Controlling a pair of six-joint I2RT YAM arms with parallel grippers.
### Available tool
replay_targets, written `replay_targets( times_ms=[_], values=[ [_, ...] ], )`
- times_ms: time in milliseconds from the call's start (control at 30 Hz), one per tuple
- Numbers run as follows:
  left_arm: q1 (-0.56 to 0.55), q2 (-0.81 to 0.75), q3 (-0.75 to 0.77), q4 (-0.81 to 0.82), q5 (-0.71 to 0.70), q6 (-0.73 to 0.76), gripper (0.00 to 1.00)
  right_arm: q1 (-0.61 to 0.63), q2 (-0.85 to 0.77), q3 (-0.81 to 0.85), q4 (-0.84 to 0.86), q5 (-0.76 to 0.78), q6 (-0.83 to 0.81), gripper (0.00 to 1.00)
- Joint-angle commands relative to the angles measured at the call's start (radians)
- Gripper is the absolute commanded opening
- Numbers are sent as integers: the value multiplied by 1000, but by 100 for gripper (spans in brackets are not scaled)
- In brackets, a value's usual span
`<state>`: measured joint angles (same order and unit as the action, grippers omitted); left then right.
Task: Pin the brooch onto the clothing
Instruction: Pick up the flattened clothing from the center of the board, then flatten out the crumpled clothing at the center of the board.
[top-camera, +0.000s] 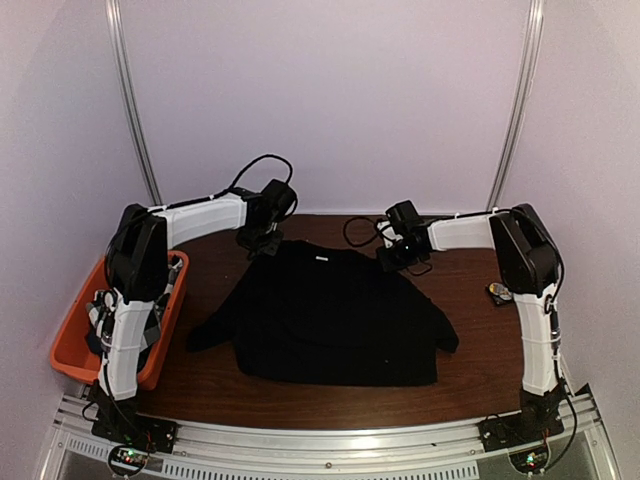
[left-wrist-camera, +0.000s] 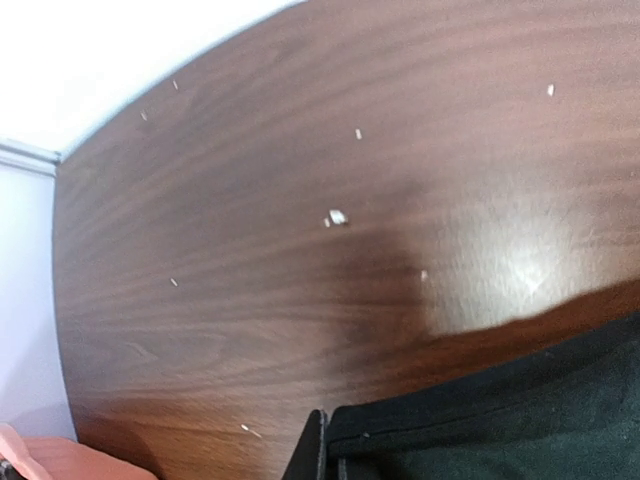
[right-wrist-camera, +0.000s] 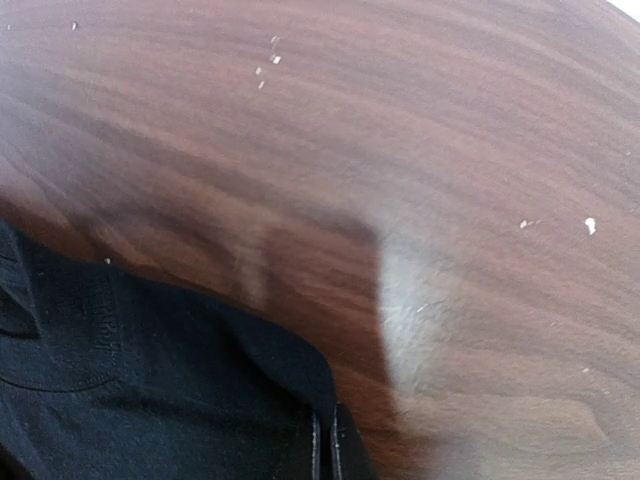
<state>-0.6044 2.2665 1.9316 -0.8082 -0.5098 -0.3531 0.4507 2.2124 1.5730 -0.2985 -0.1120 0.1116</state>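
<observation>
**Now both grippers at the shirt's shoulders, brooch off to the right**

Roughly mid-bench (top-camera: 300, 405), the shirt (top-camera: 335, 320) lies flat. Its collar is toward the far edge and its hem toward the near edge, so its long axis runs far to near. The sleeves are spread left and right.

The left gripper (top-camera: 262, 240) sits at the far-left shoulder. In the left wrist view one finger (left-wrist-camera: 312, 450) is flush against the cloth edge and the other is hidden. I can't tell whether it is open or pinching.

The right gripper (top-camera: 395, 258) sits at the far-right shoulder. In its wrist view the fingers (right-wrist-camera: 318, 445) are narrow, nearly together, with the cloth edge running into them. It looks pinched on the shirt.

A small dark-and-gold thing by the right edge, just beside the right arm's upright link, is likely the brooch (top-camera: 497, 293). It is too small to be sure. It lies clear of the shirt, right of the right sleeve.

Key relation: the brooch is to the right and on the near side of the right gripper, and well apart from the left one. The right arm is nearer, so the pick likely falls to it, with the left holding the cloth.

An orange bin (top-camera: 70, 350) sits at the left edge and plays no part.
</observation>
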Motion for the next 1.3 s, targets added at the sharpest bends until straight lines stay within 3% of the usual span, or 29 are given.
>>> replay_targets(
  times_ms=[0,200,700,933,1267],
  values=[
    [14,-38,25,36,-47,65,0,-19,-108,-17,58,11,14,0],
    [11,-203,-22,89,37,91,0,-18,-373,-173,219,-43,38,0],
    [-148,-613,49,139,94,339,0,-10,-959,-259,218,-40,-54,0],
    [-295,-762,43,152,78,480,0,-8,-1169,-248,171,-110,-37,0],
    [-619,-1045,-117,151,27,577,0,9,-1478,-349,121,-321,-18,0]
  ],
)
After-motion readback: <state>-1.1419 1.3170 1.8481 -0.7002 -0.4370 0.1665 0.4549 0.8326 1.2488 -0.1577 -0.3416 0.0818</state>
